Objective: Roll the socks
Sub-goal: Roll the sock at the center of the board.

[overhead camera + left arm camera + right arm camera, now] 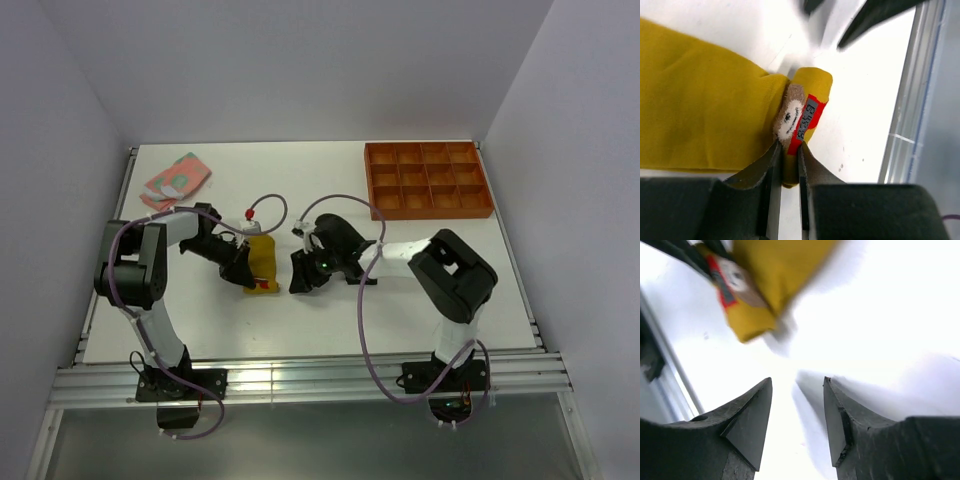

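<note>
A mustard-yellow sock [263, 258] lies mid-table between my two grippers. In the left wrist view the sock [700, 110] spreads flat to the left, and its folded end carries a red tag [807, 120]. My left gripper [788, 146] is shut on that folded end, reaching it from the left in the top view [245, 270]. My right gripper [797, 382] stands open and holds nothing, just right of the sock [770, 270] and apart from it [298, 274]. A pink sock with green patches [177, 180] lies at the back left.
An orange tray [430, 212] with square compartments sits at the back right. Purple cables [345, 198] loop over the table behind the grippers. The table's metal front rail [905, 130] runs well clear of the sock's gripped end.
</note>
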Available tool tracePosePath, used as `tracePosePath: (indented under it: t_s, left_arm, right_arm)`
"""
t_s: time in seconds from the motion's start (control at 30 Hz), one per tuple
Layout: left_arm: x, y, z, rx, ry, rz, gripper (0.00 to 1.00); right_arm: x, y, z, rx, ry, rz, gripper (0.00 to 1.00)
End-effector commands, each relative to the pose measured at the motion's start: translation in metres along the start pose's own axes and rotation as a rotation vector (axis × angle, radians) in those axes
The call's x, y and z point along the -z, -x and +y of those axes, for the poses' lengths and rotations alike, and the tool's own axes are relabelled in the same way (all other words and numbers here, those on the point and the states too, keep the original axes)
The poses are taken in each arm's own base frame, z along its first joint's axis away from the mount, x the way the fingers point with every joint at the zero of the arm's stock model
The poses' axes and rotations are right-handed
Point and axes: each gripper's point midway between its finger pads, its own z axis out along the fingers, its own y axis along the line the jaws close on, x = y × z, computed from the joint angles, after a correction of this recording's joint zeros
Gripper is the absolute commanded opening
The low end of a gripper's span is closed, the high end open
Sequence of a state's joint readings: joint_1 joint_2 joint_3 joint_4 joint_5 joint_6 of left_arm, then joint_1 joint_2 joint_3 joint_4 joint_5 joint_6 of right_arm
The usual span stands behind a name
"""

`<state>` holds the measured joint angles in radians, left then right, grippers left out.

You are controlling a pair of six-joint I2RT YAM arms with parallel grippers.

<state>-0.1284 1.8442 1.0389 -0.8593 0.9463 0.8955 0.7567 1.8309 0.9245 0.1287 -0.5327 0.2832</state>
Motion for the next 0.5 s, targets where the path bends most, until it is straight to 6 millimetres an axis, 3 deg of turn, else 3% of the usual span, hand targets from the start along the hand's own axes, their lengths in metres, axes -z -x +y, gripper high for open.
tracePosePath:
  t_s: [0.0, 0.03, 0.2, 0.3, 0.47]
  left_arm:
    - [0.005, 0.004, -0.007, 0.058, -0.09, -0.018, 0.01]
    - [0.007, 0.011, -0.004, 0.054, -0.097, -0.026, 0.0]
    - [0.015, 0.007, -0.007, 0.19, -0.203, -0.03, 0.0]
    - [0.015, 0.005, -0.005, 0.243, -0.24, -0.02, 0.0]
    - [0.014, 0.003, -0.005, 0.311, -0.267, -0.002, 0.0]
  right_arm:
    - [0.017, 0.029, -0.013, 0.029, -0.098, -0.18, 0.53]
    - [0.02, 0.031, -0.011, 0.037, -0.1, -0.197, 0.53]
    - [0.04, 0.045, -0.002, 0.126, -0.137, -0.301, 0.54]
    - [0.039, 0.055, 0.013, 0.221, -0.171, -0.341, 0.55]
    - [0.017, 0.062, 0.05, 0.38, -0.167, -0.36, 0.57]
